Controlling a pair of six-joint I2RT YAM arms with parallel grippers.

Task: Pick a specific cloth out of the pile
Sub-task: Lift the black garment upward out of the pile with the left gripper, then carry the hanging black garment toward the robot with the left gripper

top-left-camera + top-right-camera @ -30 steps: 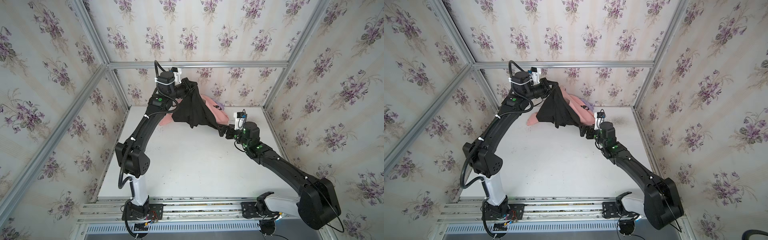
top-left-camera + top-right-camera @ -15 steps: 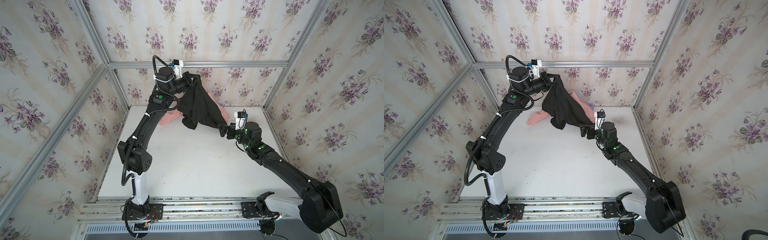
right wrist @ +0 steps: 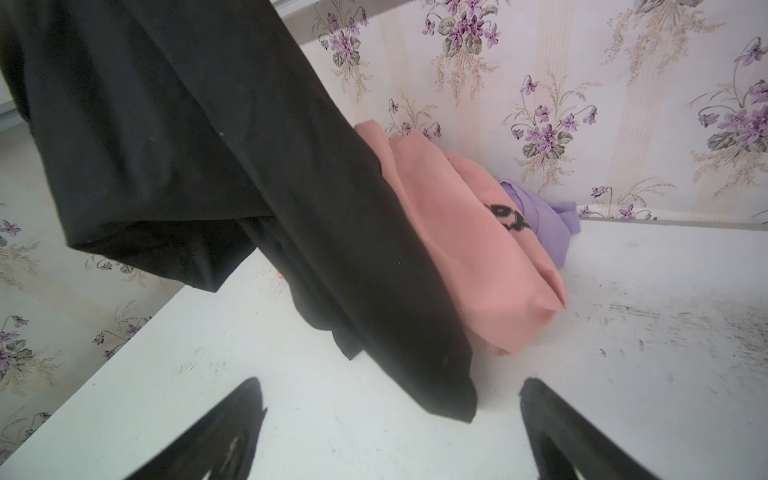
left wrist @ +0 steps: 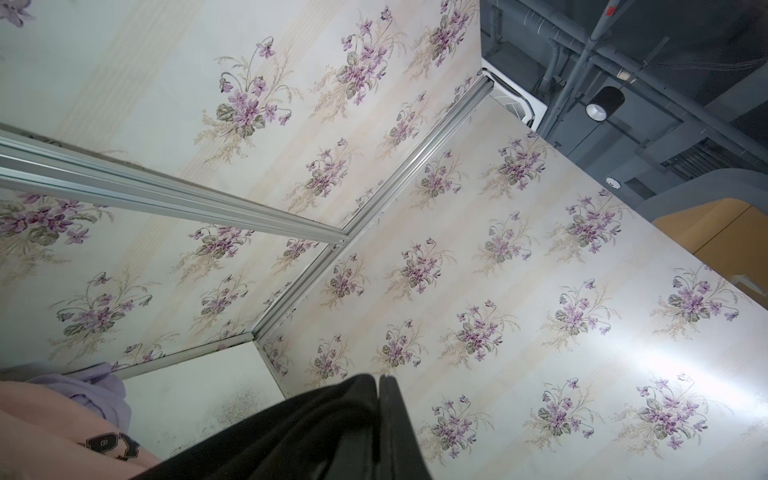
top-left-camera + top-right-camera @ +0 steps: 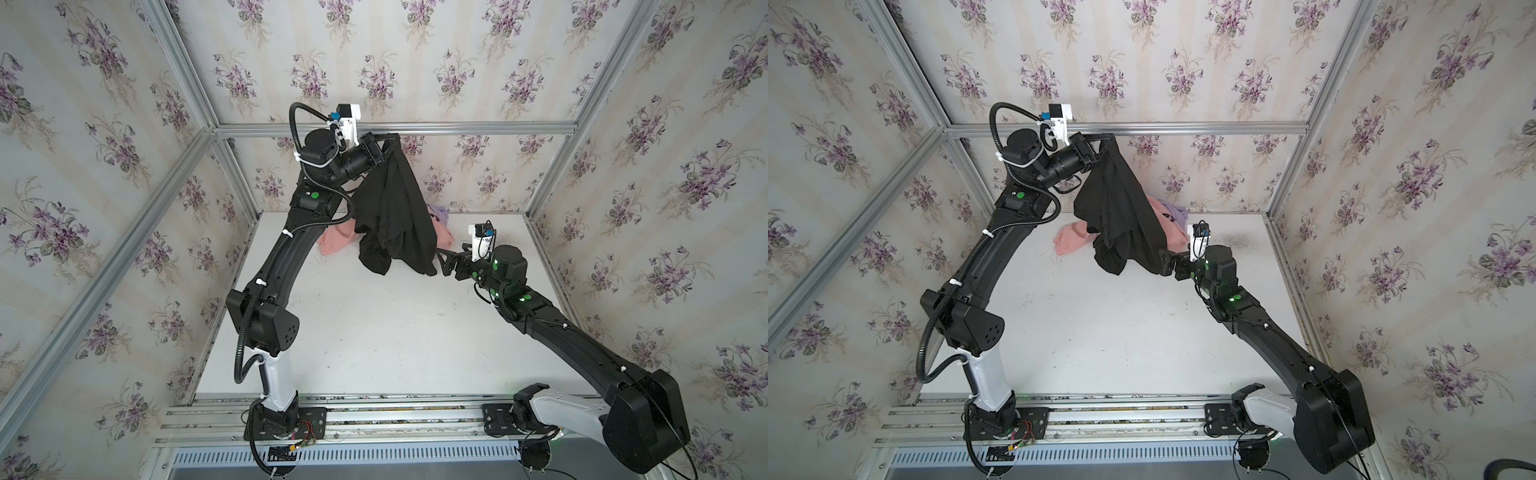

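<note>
Cloth (image 5: 395, 208) in left claw's (image 5: 387, 140) grip

White table (image 5: 374, 332), dark scuffs toward far right corner. Pile (image 3: 498, 266) lies at far edge: pink sweatshirt (image 5: 332, 243), lavender cloth (image 3: 544, 224) touching it on the wall side.

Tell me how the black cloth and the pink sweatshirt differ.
The black cloth hangs from the shut left gripper; the pink sweatshirt lies on the table. The black cloth is plain; the pink sweatshirt bears black letters. The black cloth drapes long; the pink sweatshirt lies bunched. Both are soft garments.
</note>
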